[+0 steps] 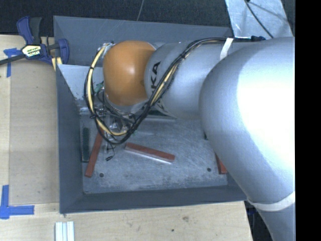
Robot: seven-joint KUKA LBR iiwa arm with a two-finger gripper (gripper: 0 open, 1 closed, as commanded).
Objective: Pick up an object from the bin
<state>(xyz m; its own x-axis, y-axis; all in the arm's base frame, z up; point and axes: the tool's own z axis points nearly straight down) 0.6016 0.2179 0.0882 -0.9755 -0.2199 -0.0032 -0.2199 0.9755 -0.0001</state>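
My gripper (116, 127) hangs low over the bin's left part, mostly hidden beneath the arm's wrist. Just under and left of it, a reddish-brown stick (94, 156) lies slanted, its upper end reaching below the gripper. A second reddish-brown flat stick (150, 153), with a pale edge, lies to the right of the gripper on the bin floor. A dark narrow bar (85, 143) lies along the left wall, beside the first stick.
Another reddish piece (220, 165) peeks out at the bin's right side from under the arm. The big arm covers the back and right of the bin. Bare grey floor shows along the front.
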